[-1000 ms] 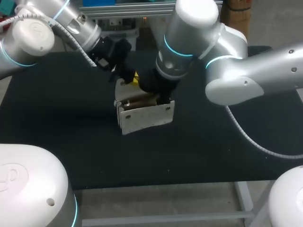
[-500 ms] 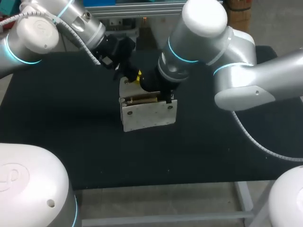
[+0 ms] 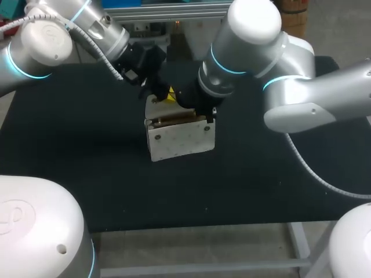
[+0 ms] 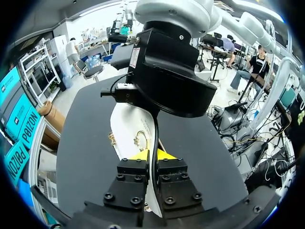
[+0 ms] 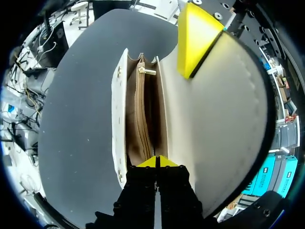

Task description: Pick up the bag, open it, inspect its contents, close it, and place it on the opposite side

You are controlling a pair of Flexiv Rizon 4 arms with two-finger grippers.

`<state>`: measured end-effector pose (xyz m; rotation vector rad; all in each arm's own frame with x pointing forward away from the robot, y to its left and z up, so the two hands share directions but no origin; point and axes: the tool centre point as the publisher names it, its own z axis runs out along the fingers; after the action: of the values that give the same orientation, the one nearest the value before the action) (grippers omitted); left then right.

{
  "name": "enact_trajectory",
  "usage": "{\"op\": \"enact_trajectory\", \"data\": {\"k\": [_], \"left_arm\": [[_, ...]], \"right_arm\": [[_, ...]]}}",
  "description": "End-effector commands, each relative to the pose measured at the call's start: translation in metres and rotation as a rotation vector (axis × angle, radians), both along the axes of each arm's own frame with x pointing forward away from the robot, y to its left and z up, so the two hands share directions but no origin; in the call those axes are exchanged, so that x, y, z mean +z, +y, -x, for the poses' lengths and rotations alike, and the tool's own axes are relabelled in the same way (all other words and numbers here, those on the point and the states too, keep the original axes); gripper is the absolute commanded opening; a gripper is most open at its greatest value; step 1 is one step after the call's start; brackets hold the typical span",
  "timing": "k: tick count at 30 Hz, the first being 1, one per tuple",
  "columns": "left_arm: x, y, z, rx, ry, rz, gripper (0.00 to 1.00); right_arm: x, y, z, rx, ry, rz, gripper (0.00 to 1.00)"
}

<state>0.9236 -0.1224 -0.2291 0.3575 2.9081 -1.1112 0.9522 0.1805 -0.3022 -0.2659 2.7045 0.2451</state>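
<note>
A white bag (image 3: 179, 138) stands open on the black counter (image 3: 87, 168).
The left fingers (image 4: 138, 155) pinch its lifted flap (image 5: 224, 105); the right fingers (image 5: 150, 163) pinch its top edge beside the brown inside (image 5: 140, 119).

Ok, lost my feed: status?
Left claw shut on flap. Right claw shut on bag rim. Bag open, tan lining showing. Nothing blocking it.

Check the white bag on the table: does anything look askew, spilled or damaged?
Nothing stands out. The white rectangular bag stands upright on the black table, flap raised, tan lining tidy, nothing spilled.
</note>
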Motion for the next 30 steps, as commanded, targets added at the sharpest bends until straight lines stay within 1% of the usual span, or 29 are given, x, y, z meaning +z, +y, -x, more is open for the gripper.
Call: {"op": "enact_trajectory", "data": {"k": [1,6,11,13,15,21,25,30], "left_arm": [[0.001,-0.001,0.001,-0.008,0.006,0.005,0.0],[0.0,-0.001,-0.001,-0.009,0.009,0.006,0.0],[-0.001,0.0,-0.003,-0.012,0.02,0.015,0.0],[0.0,0.0,-0.003,-0.012,0.021,0.017,0.0],[0.002,0.0,-0.003,-0.013,0.021,0.019,0.0],[0.006,-0.001,-0.002,-0.029,0.035,0.045,0.0],[0.008,-0.001,-0.003,-0.061,0.086,0.094,0.0],[0.007,-0.002,-0.005,-0.093,0.157,0.139,0.0]], "right_arm": [[-0.01,0.007,-0.008,-0.003,0.015,0.021,0.0],[-0.018,0.011,-0.007,0.008,0.035,0.031,0.0],[-0.023,0.015,-0.002,0.021,0.031,0.034,0.0],[-0.021,0.015,0.0,0.019,0.016,0.027,0.0],[-0.015,0.013,0.002,0.012,-0.01,0.017,0.0],[0.011,0.008,0.01,0.002,-0.113,-0.004,0.0],[0.015,0.007,0.011,0.0,-0.145,-0.005,0.0],[0.013,0.006,0.011,-0.006,-0.171,-0.016,0.0]]}}
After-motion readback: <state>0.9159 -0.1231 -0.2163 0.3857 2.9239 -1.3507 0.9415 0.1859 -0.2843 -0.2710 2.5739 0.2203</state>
